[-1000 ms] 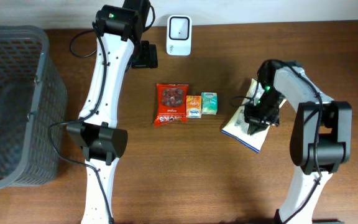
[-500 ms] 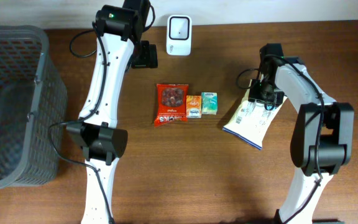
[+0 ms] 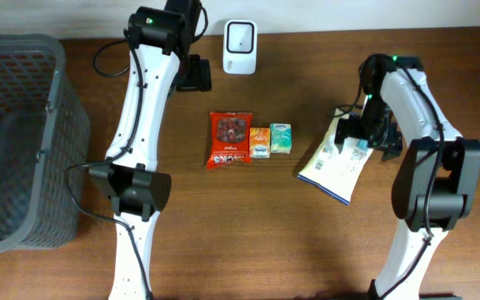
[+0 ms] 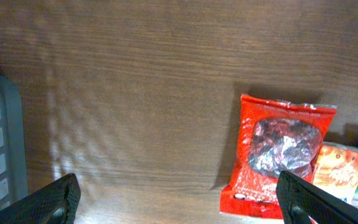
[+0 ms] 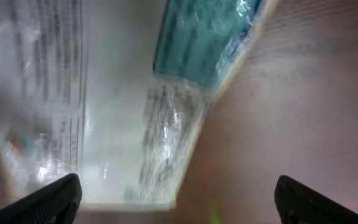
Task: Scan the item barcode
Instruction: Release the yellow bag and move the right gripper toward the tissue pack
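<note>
- Under the right wrist camera, the white packet (image 5: 104, 112) fills most of the frame but is smeared with blur; its columns of dark print cannot be read, and no barcode can be picked out.
- A teal patch (image 5: 204, 37) sits on the packet's upper part, its edges cut off by the top of the frame.
- From overhead, the right gripper (image 3: 367, 136) covers the packet's far right corner, so that corner is hidden, and whether the fingers touch the wrapper cannot be told.
- The left wrist view shows the orange box (image 4: 337, 171) almost whole and shows only a sliver of the pale green box (image 3: 281, 137).
- The packet (image 3: 334, 163) is a flat, glossy rectangle of thin film with a blue-edged border, lying askew on the dark wood-grain table (image 3: 307, 242).
- The red snack bag (image 3: 229, 139) is crinkled and shiny, with a clear window showing dark pieces.
- The scanner (image 3: 239, 36) is a white, rounded block, and the basket (image 3: 15, 142) is grey mesh.
- The packet lies flat, to the right of the row of three small items, directly below the right gripper.
- The right gripper's fingers stand wide apart, gripping nothing.
- The left gripper (image 4: 179, 205), well apart from the packet and near the scanner, is also spread wide over bare wood.
</note>
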`<control>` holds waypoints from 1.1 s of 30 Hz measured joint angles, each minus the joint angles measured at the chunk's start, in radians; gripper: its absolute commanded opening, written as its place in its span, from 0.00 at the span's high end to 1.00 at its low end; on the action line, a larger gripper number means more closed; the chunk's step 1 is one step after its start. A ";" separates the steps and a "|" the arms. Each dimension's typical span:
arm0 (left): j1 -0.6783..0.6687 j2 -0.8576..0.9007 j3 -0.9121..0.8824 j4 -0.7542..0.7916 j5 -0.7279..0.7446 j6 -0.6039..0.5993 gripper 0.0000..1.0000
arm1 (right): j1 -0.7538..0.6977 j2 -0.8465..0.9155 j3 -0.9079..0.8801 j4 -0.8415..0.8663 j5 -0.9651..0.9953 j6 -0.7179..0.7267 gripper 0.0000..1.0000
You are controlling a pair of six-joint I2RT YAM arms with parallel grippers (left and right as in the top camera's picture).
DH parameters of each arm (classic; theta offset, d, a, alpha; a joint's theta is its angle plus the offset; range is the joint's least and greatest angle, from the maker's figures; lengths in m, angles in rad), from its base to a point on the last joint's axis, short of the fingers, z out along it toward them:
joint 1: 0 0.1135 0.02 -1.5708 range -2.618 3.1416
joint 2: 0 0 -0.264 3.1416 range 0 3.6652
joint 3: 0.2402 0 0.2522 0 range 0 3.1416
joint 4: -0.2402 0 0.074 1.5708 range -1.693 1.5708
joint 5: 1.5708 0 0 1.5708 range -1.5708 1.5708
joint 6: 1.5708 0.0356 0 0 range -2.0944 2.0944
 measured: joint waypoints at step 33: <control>0.000 0.000 0.000 -0.001 0.000 0.000 0.01 | 0.184 0.000 -0.119 0.287 -0.306 -0.003 0.52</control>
